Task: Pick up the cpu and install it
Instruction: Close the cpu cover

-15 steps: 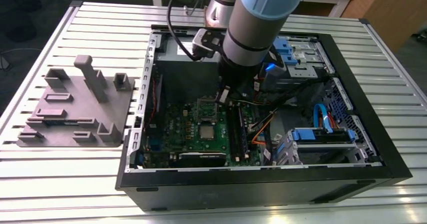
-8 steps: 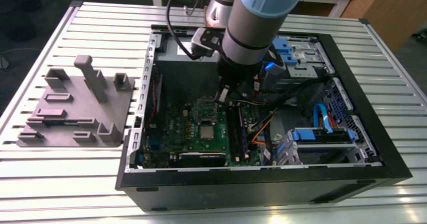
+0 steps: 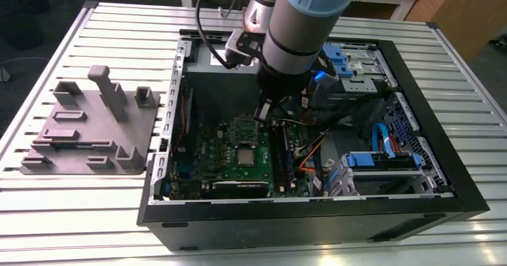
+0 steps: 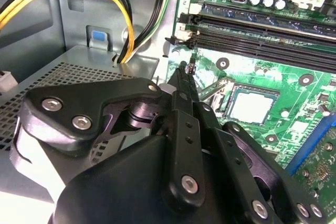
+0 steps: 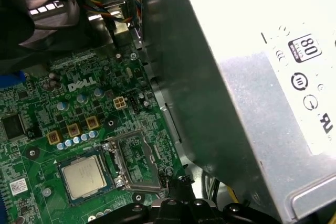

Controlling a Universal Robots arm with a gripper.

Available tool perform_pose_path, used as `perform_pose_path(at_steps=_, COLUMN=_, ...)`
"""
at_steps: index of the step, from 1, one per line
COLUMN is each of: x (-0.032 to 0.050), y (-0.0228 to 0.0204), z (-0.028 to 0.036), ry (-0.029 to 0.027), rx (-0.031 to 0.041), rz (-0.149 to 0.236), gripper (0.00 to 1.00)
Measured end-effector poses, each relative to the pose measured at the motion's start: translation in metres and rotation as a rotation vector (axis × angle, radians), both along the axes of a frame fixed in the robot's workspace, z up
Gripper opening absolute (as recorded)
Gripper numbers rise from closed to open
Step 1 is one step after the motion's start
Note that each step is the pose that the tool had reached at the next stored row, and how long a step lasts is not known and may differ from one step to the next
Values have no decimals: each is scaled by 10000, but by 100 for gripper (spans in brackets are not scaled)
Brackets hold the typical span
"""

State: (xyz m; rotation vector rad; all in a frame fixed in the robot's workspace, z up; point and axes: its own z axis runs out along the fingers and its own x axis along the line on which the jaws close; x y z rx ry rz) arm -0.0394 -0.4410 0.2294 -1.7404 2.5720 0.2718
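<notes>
**CPU seated in socket; end effector closed and empty above the board**

Exterior view: Slatted worktop (image 3: 95,218) carries an open PC case (image 3: 317,218) and, at the exterior view's left, a grey fixture plate (image 3: 87,141). The arm (image 3: 297,34) reaches down into the case. The cpu (image 3: 248,157) lies flat on the green motherboard (image 3: 230,153), just below the arm's tip as seen here.

Second wrist view: End effector (image 4: 183,69) has its fingers pressed together, nothing between them. It hangs above the board, its tip near the socket's raised bracket (image 4: 212,88). The cpu (image 4: 249,106) sits in the socket, apart from the tip.

First wrist view: The cpu (image 5: 84,177) rests square in its socket beside the open bracket (image 5: 136,161). The power supply (image 5: 252,98) stands close alongside.

Handling judgement: light, stiff, smooth-topped and likely slippery; underside contacts probably fragile. Best held by two opposite edges, kept level.
</notes>
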Motion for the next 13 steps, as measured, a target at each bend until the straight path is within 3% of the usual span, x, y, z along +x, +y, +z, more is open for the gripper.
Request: perform_pose_path(at_steps=13, x=-24, y=0, z=85, ry=0, rx=0, rz=156, gripper=10)
